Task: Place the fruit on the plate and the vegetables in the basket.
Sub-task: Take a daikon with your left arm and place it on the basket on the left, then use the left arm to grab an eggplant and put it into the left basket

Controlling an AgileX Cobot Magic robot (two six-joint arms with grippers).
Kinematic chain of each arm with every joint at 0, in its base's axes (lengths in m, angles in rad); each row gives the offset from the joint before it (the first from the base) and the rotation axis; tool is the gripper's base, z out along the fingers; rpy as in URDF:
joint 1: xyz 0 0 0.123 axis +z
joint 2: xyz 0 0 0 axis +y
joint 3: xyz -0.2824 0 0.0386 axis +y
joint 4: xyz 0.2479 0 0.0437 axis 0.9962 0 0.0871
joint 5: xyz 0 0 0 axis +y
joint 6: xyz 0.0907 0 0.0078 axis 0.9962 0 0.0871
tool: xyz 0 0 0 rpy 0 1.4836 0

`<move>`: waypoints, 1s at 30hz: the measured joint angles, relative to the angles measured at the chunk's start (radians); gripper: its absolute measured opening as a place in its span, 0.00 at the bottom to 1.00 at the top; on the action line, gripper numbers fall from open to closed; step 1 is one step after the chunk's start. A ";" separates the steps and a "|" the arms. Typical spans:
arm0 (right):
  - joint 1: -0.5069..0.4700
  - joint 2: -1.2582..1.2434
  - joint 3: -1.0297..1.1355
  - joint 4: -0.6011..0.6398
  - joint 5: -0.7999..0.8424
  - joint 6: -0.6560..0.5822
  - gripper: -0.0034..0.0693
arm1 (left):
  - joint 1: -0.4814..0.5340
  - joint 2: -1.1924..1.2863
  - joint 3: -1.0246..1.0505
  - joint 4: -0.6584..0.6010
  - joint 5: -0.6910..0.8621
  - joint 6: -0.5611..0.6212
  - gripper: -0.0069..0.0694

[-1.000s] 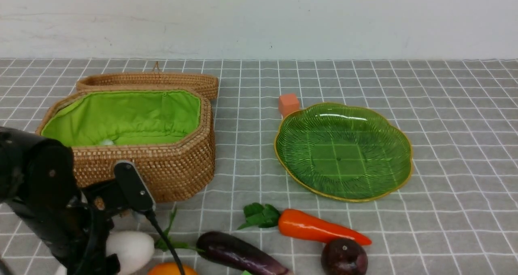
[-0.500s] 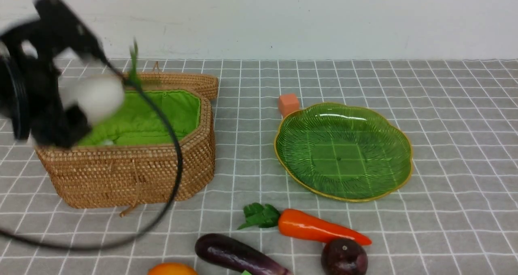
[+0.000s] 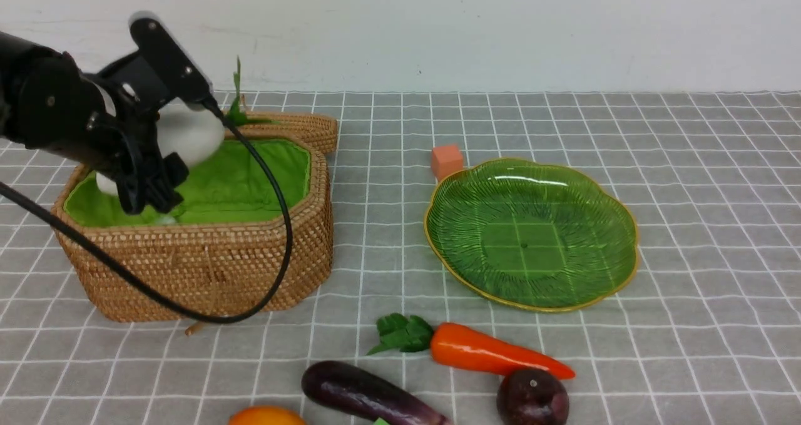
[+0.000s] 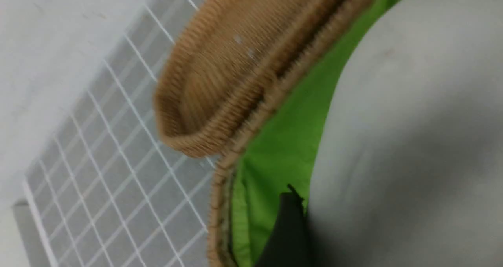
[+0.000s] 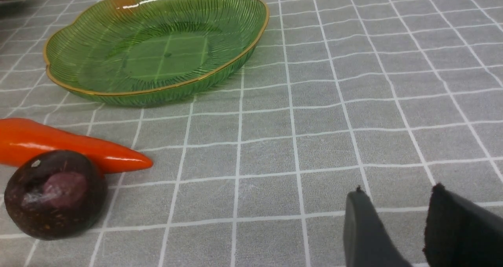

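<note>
My left gripper (image 3: 156,162) hangs over the open woven basket (image 3: 206,268) and is wide open around the white radish (image 3: 191,134), whose green leaves point up. In the left wrist view the radish (image 4: 412,121) fills the frame beside one dark finger (image 4: 289,227), above the green lining. The carrot (image 3: 488,350), the purple eggplant (image 3: 363,390), the maroon fruit (image 3: 532,397) and an orange fruit (image 3: 266,416) lie near the front edge. The green plate (image 3: 532,231) holds nothing. My right gripper (image 5: 397,188) is open and low over the cloth, to the right of the maroon fruit (image 5: 55,192) and the carrot (image 5: 59,143).
A small orange cube (image 3: 446,160) sits against the plate's far left rim. The basket's lid (image 3: 294,124) lies open behind the basket. The left arm's black cable (image 3: 275,237) loops down in front of the basket. A grey checked cloth covers the table, with a white wall behind it.
My left arm has lifted the white radish off the cloth at the front left and carried it up over the basket. The other objects have not moved.
</note>
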 joint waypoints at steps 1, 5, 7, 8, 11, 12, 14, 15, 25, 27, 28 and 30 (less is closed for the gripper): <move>0.000 0.000 0.000 0.000 0.000 0.000 0.38 | 0.000 -0.003 0.000 0.000 0.003 0.000 0.92; 0.000 0.000 0.000 0.000 0.000 0.000 0.38 | 0.000 -0.036 0.000 0.000 0.014 0.000 0.97; 0.000 0.000 0.000 0.000 0.000 0.000 0.38 | -0.005 -0.054 0.000 -0.013 0.036 0.000 0.97; 0.000 0.000 0.000 0.000 0.000 0.000 0.38 | -0.017 -0.073 0.000 -0.033 0.073 0.000 0.96; 0.000 0.000 0.000 0.000 0.000 0.000 0.38 | -0.081 -0.102 0.000 -0.124 0.163 -0.007 0.93; 0.000 0.000 0.000 0.000 0.000 0.000 0.38 | -0.118 -0.109 0.000 -0.173 0.200 -0.010 0.91; 0.000 0.000 0.000 0.000 0.000 0.000 0.38 | -0.218 -0.112 0.000 -0.269 0.234 -0.030 0.86; 0.000 0.000 0.000 0.000 0.000 0.000 0.38 | -0.261 -0.107 -0.001 -0.299 0.249 -0.050 0.83; 0.000 0.000 0.000 0.000 0.000 0.000 0.38 | -0.561 0.035 -0.006 -0.126 0.534 0.075 0.76; 0.000 0.000 0.000 0.000 0.000 0.000 0.38 | -0.581 0.066 -0.006 -0.064 0.525 0.152 0.76; 0.000 0.000 0.000 0.000 0.000 0.000 0.38 | -0.583 0.071 -0.006 -0.052 0.521 0.162 0.76; 0.000 0.000 0.000 0.000 0.000 0.000 0.38 | -0.584 0.089 -0.006 -0.036 0.488 0.199 0.76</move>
